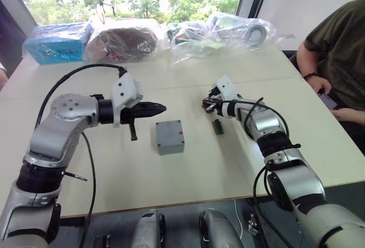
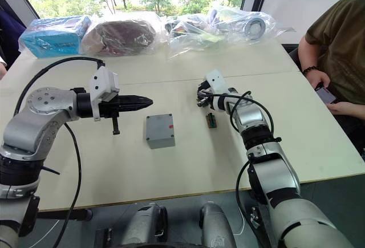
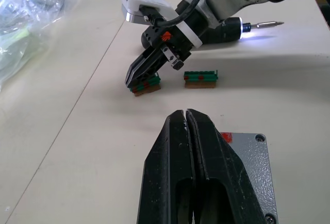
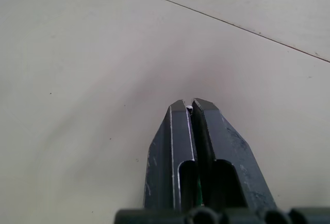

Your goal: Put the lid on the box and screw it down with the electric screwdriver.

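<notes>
The grey box (image 1: pixel 170 137) stands mid-table, its flat top closed, with a red mark and corner holes. I cannot tell whether that top face is the lid. My left gripper (image 1: pixel 162 109) hovers shut and empty just beyond the box's far left corner, pointing right. My right gripper (image 3: pixel 133 82) is shut, its tips down on a small green-and-red block (image 3: pixel 147 86). A tiny pale speck sits between its fingertips (image 4: pixel 180 112). The electric screwdriver (image 3: pixel 232 28) shows just behind the right wrist, its white tip light glowing on the table.
A second green-and-red block (image 1: pixel 217 126) lies right of the box. Plastic-wrapped bundles (image 1: pixel 122 40) and a blue pack (image 1: pixel 57 41) line the table's far edge. A seated person (image 1: pixel 336 37) holds a phone at the right side.
</notes>
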### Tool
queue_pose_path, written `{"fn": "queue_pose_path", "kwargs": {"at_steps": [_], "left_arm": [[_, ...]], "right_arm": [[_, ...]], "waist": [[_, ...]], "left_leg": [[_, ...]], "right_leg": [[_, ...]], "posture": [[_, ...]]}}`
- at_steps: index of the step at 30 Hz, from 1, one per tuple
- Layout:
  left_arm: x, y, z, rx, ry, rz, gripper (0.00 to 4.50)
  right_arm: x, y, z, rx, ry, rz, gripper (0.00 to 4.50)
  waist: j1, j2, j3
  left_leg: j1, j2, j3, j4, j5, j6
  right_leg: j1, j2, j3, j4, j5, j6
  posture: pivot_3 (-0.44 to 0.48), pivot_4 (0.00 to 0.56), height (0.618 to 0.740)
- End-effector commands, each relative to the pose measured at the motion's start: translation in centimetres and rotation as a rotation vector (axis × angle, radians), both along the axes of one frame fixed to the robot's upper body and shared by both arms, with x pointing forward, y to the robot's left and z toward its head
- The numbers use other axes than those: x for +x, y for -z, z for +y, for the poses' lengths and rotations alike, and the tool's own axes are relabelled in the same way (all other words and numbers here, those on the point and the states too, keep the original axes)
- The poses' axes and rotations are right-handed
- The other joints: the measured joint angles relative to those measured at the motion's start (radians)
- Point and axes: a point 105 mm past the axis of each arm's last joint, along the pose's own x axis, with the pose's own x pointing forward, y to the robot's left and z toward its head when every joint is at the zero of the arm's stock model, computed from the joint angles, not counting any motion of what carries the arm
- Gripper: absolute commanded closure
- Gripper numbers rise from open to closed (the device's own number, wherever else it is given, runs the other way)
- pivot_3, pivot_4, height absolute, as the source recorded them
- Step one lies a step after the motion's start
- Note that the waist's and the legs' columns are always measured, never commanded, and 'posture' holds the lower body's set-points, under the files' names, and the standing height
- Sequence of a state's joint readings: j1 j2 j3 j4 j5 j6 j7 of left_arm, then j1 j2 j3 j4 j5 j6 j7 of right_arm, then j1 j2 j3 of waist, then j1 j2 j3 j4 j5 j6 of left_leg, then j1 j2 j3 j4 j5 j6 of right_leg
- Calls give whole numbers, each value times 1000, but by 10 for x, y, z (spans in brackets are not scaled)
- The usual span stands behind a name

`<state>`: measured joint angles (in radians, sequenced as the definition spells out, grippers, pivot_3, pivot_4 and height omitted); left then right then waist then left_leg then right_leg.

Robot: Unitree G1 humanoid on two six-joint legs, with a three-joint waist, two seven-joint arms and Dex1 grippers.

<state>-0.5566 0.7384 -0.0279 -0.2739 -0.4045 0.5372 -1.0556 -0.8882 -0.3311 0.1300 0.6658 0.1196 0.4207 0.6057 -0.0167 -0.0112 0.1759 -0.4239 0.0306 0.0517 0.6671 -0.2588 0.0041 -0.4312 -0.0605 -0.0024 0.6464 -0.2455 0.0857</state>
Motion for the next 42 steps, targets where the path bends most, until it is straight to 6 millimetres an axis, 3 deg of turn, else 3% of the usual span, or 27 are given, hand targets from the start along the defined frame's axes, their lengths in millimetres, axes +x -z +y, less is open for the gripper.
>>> {"fn": "queue_pose_path", "kwargs": {"at_steps": [1, 6, 10, 18, 21, 31, 42], "left_arm": [[-2, -4, -1, 16, 10, -32, 4500], [-2, 2, 6, 34, -8, -8, 4500], [-1, 6, 14, 51, -32, 7, 4500], [2, 13, 29, 76, -72, 28, 4500], [1, 15, 31, 79, -78, 32, 4500], [-3, 16, 26, 78, -61, 31, 4500], [-6, 17, 23, 84, -46, 28, 4500]], "right_arm": [[4, -33, 2, 27, -2, -90, 4452], [-1, -60, -1, 24, -16, -149, 4452], [-21, -79, 9, 21, -101, -144, 4452], [-89, -64, 60, -41, -371, -17, 4452], [-102, -60, 73, -38, -410, -6, 4452], [-108, -57, 85, -30, -421, 2, 4452], [-104, -46, 83, -43, -402, 25, 4452]], "waist": [[0, 0, 0], [0, 0, 0], [1, 1, 0], [3, 0, 0], [3, 0, 0], [4, 0, 0], [4, 0, 0]], "left_leg": [[0, 0, 0, 0, 0, 0], [0, 0, 0, 0, 0, 0], [0, 0, -1, 0, 0, 0], [0, 0, -1, 0, 0, 0], [0, 0, -1, 0, 0, 0], [0, 0, -1, 0, 0, 0], [0, 0, -1, 0, 0, 0]], "right_leg": [[0, 0, 0, 0, 0, 0], [0, 0, 0, 0, 0, 0], [0, 0, 0, 0, 0, 0], [0, 0, 0, 0, 0, 0], [0, 0, 0, 0, 0, 0], [0, -1, 0, 0, 0, 0], [0, 0, 0, 0, 0, 0]], "posture": [[0, 150, 740], [0, 150, 740], [0, 150, 740], [0, 150, 740], [0, 150, 740], [0, 150, 740], [0, 150, 740]]}}
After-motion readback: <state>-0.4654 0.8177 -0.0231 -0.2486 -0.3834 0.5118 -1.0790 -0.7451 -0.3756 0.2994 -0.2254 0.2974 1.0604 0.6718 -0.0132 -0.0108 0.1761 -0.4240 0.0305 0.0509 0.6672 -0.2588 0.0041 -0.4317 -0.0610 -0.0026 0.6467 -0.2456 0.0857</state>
